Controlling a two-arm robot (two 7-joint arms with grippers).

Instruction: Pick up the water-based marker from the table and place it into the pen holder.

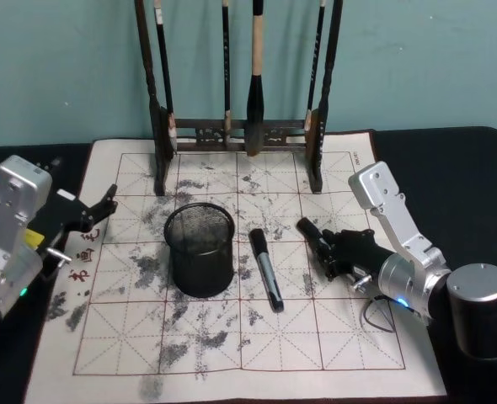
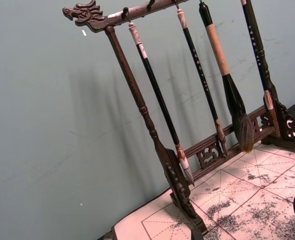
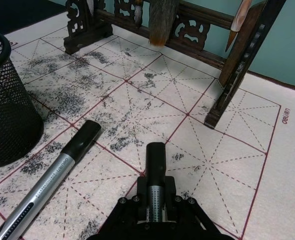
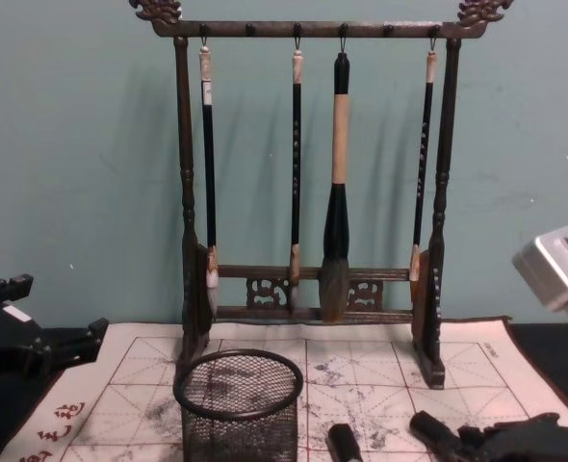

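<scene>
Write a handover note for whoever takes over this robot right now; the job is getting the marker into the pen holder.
The right gripper is shut on a marker, low over the mat, to the right of the pen holder.
The left gripper is idle at the mat's left edge.
A second marker lies flat on the mat between the pen holder and the right gripper.
Done: one marker gripped.
Left: lift it, carry it over the pen holder, which looks empty, and drop it in.
</scene>
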